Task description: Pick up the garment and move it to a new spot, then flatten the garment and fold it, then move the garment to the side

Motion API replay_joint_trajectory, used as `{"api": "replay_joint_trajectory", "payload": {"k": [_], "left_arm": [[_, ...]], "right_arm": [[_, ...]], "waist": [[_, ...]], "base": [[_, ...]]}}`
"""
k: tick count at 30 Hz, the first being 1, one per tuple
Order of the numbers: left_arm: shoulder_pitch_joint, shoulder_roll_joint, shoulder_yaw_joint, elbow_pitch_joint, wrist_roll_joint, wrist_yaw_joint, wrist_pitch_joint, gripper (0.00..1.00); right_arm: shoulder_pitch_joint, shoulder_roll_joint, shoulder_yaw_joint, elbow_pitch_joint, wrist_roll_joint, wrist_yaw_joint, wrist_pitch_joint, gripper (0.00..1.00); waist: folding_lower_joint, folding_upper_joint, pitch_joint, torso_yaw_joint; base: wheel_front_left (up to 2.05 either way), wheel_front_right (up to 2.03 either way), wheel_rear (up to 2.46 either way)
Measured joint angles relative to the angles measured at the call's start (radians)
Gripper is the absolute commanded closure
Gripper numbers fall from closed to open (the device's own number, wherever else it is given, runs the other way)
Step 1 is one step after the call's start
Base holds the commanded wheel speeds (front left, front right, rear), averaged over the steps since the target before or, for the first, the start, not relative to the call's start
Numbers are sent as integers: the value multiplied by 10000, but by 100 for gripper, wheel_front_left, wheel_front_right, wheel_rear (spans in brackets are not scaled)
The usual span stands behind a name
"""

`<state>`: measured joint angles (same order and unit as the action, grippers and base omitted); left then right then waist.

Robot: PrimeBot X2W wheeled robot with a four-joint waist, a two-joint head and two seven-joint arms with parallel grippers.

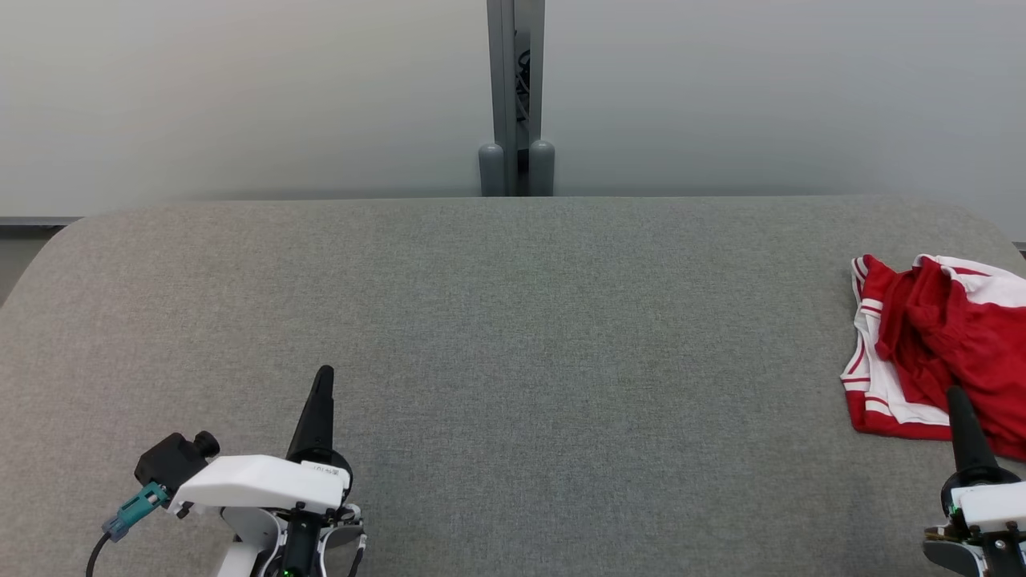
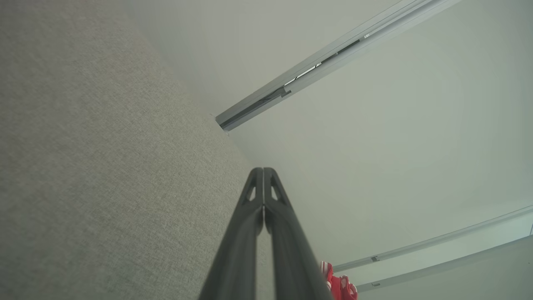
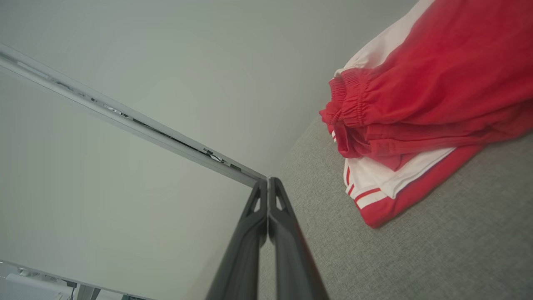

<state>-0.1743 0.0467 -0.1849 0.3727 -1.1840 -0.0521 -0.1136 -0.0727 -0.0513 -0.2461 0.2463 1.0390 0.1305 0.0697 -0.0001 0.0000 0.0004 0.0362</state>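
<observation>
Right jaws just beside garment

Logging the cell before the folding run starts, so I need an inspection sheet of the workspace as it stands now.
Surface: grey fabric-covered table, smooth, with rounded far corners.
Job's things: red and white garment, lying in loosely folded layers at the table's right edge.
Clutter: nothing seen.
Grippers: left gripper shut, holding nothing, over bare fabric at the near left. Right gripper shut, holding nothing, beside the garment's near edge.
Cables: dark cable with a teal connector at the left wrist; more wiring inside the post.
Surroundings: pale wall panels behind the table, joined at the grey post.
</observation>
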Motion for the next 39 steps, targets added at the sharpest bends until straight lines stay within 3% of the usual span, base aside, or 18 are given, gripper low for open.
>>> {"api": "replay_joint_trajectory", "payload": {"k": [39], "left_arm": [[-792,8,102,341,-3252,-523,537,100]], "right_arm": [[-251,25,-991,46,3559,-2,1252,100]], "waist": [[1,0,15,-225]], "base": [[0,0,0]]}}
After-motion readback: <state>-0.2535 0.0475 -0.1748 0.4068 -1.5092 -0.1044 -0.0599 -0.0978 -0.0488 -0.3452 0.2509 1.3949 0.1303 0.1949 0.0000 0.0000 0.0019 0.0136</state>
